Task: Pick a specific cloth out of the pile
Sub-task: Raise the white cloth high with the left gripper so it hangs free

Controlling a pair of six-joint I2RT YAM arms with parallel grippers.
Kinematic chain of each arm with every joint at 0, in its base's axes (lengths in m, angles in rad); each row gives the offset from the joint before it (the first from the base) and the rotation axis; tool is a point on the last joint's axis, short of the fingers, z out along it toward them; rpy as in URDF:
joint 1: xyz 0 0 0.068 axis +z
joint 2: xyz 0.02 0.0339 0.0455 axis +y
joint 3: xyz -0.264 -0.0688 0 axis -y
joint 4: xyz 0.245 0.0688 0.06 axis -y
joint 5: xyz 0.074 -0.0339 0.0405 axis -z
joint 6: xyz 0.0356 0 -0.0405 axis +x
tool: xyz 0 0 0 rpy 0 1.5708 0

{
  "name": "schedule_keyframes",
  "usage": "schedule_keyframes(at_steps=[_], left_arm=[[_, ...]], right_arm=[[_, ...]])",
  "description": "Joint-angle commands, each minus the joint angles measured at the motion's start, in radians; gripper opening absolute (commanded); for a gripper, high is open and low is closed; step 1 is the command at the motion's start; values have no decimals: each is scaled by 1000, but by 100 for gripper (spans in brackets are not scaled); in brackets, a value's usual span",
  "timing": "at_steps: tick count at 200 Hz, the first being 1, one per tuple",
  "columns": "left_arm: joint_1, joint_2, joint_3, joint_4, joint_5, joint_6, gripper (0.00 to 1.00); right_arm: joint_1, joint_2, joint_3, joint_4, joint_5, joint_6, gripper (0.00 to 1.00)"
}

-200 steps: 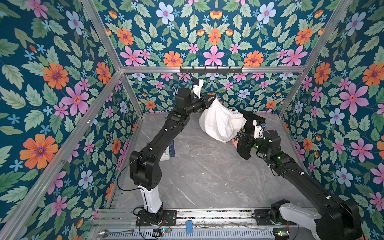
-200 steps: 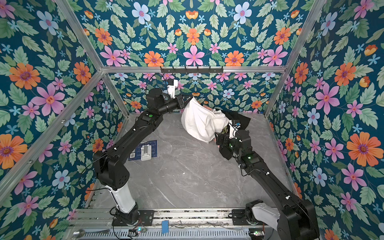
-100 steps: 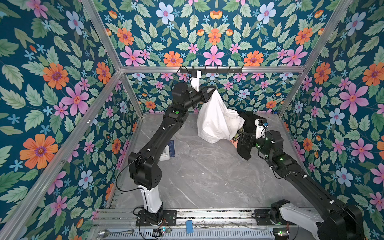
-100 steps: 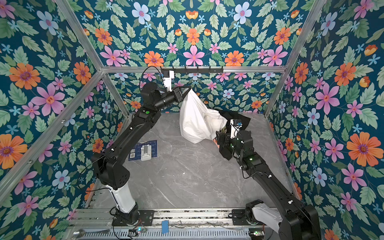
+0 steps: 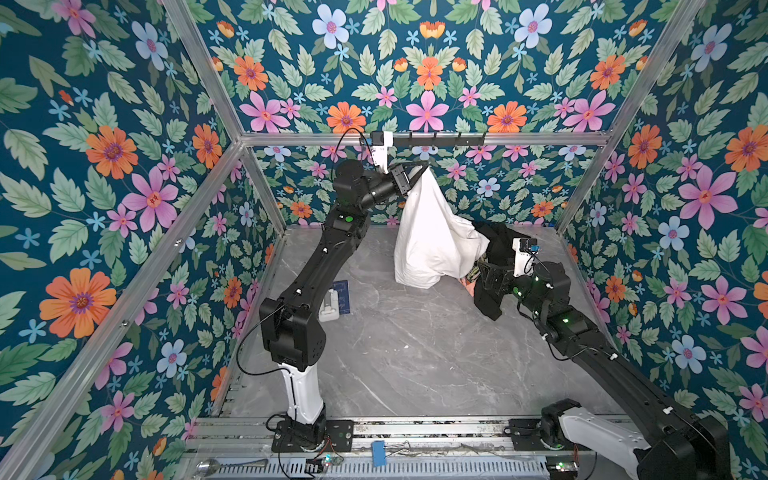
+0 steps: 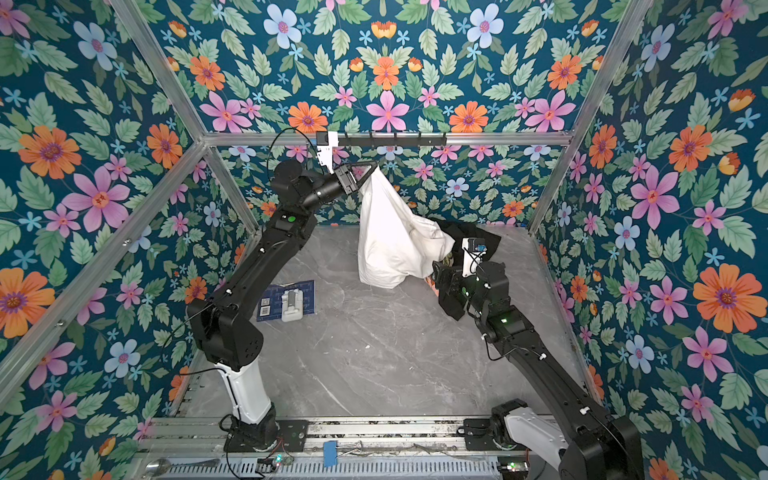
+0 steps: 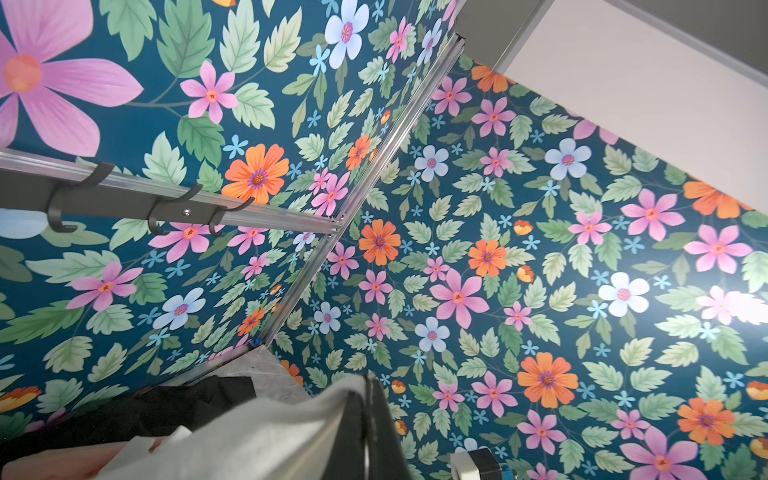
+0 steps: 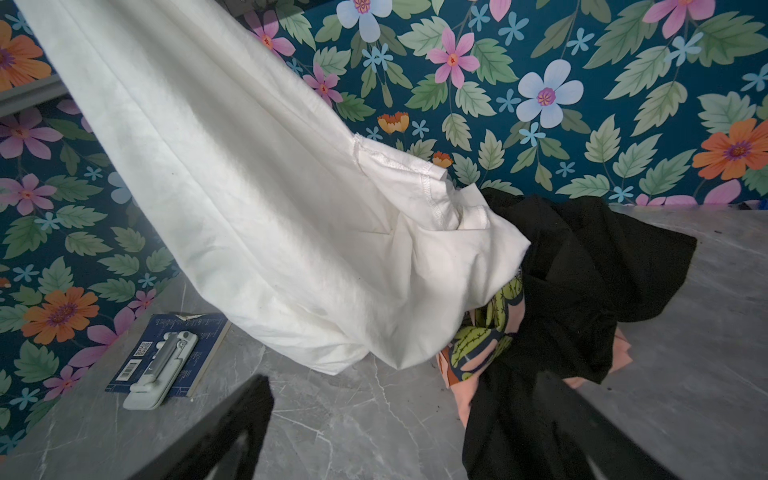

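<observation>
**Top views.** In both top views the left gripper (image 5: 423, 169) is raised high near the back wall, just below the hook rail (image 5: 436, 139). Its jaws are pinched fully together on one edge of the white garment (image 5: 432, 241). The garment hangs from that pinch as a long drape. Its lower bulk sags beside the pile (image 5: 490, 257), where the black garment (image 5: 498, 243) lies. The right gripper (image 5: 485, 275) hovers above the near side of that heap.

**Left wrist view.** White fabric (image 7: 270, 436) runs from the lower left into the closed fingertips (image 7: 372, 395). The grip looks narrow, on a fold only.

**Right wrist view.** The right gripper (image 8: 407, 436) has its jaws spread as wide as they go and nothing clamped. A fold of black fabric lies below and beyond the gap. The white garment's free corner overlaps the peach-pink cactus-print shirt (image 8: 482, 345). Whether its lowest fold is clear of the grey table (image 8: 332, 415) cannot be told. A blue card with a white device (image 8: 166, 357) lies well apart.

**Assessment.** The step in hand is extraction: the cloth is picked and lifted but apparently not fully separated from the pile. The next move calls for carrying it sideways, away from the heap, without dragging the printed shirt. The right gripper should hold the remaining garments down or stay clear of them. The main risk is the cloth slipping from the thin pinch.
</observation>
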Motion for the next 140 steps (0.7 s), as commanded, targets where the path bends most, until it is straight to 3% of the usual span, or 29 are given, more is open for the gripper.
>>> schedule_keyframes(at_steps=[1,52,73,140], left_arm=[[8,-3,30,118,44,-55,0],[10,-17,41,110,43,-103,0],[12,-35,56,41,8,-123,0],[21,-97,68,44,-66,-179,0]], right_arm=[[1,5,-1,12,-59,-37,99],[1,42,18,28,-143,-58,99],[1,59,31,35,-159,-68,99],[1,99,52,99,-233,-109,99]])
